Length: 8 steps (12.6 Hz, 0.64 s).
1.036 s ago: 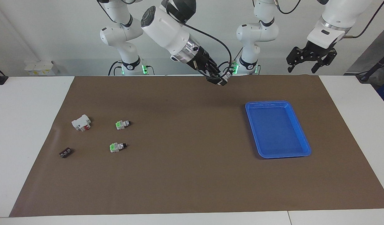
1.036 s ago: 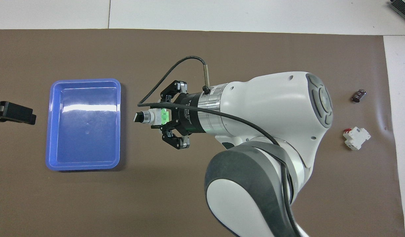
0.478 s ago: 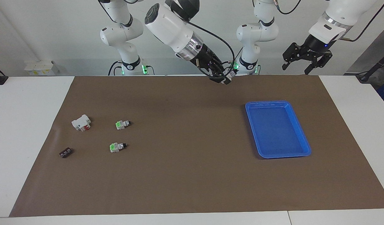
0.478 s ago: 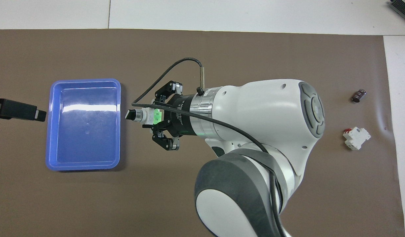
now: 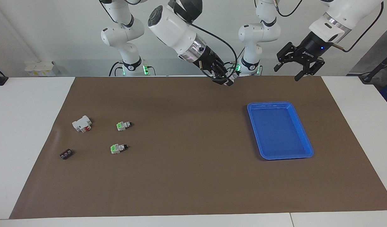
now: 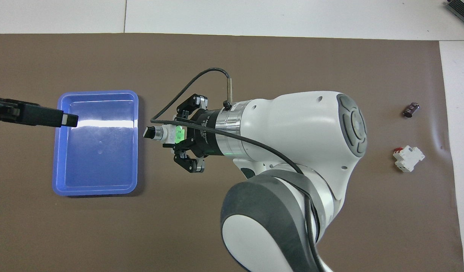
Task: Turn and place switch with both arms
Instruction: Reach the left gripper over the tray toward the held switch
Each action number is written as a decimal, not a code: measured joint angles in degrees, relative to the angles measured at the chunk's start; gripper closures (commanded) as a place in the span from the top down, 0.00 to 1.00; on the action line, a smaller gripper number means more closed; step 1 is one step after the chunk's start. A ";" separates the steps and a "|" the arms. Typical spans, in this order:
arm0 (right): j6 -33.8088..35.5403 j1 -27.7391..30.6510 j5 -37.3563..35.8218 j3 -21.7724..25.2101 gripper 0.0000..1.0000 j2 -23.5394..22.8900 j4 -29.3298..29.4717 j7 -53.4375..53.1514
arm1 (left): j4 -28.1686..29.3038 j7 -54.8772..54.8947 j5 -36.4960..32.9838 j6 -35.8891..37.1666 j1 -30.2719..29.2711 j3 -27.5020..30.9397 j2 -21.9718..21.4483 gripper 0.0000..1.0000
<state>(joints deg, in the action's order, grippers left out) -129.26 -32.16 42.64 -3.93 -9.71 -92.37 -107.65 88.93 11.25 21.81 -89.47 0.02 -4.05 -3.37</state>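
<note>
The right hand (image 6: 167, 135) hangs in the air over the brown mat (image 5: 193, 176) beside the blue tray (image 5: 302, 134), clenched on the switch (image 6: 167, 134) — the green face sits against the hand and the black knob end points toward the tray. The left hand (image 5: 298, 67) is also raised, its fingers spread and grasping nothing; in the overhead view one dark finger (image 6: 39, 116) reaches in over the tray's rim at the left arm's end, level with the held switch and well apart from it. The tray itself lies flat on the mat, toward the left arm's end of the bench (image 5: 26, 132). Toward the right arm's end, well away from the tray, two more switches rest on the mat: one (image 5: 123, 125) about level with the tray's middle, the other (image 5: 118, 148) farther from the robots, level with the tray's outer end. The white block with a red part (image 5: 82, 124) lies still farther from the tray, level with the first of these — and the small flat black piece (image 5: 66, 154) lies farthest out of all.
</note>
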 measured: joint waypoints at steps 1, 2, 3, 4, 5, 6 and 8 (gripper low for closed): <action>0.00 0.00 0.00 0.00 0.00 0.00 0.00 0.00 | 0.01 0.37 0.00 -0.01 1.17 -0.35 -0.12 1.00; 0.00 0.00 0.00 0.00 0.00 0.00 0.00 0.00 | 0.06 0.37 -0.03 -0.01 2.42 -0.61 -0.27 1.00; 0.00 0.00 0.00 0.00 0.00 0.00 0.00 0.00 | 0.10 0.36 -0.05 -0.01 3.30 -0.81 -0.38 1.00; 0.00 0.00 0.00 0.00 0.00 0.00 0.00 0.00 | 0.21 0.39 -0.17 -0.01 3.77 -0.89 -0.47 1.00; 0.00 0.00 0.00 0.00 0.00 0.00 0.00 0.00 | 0.53 0.52 -1.18 -0.01 4.31 -0.93 -0.56 1.00; 0.00 0.00 0.00 0.00 0.00 0.00 0.00 0.00 | 0.95 0.81 -3.40 -0.04 4.84 -1.07 -0.64 0.98; 0.00 0.00 0.00 0.00 0.00 0.00 0.00 0.00 | 1.32 0.97 -6.08 -0.51 6.03 -1.34 -0.74 0.73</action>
<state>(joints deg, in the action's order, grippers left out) -129.26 -32.16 42.64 -3.93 -9.71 -92.37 -107.65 90.26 12.22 15.73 -89.97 6.06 -5.39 -4.11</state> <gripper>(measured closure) 0.590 0.018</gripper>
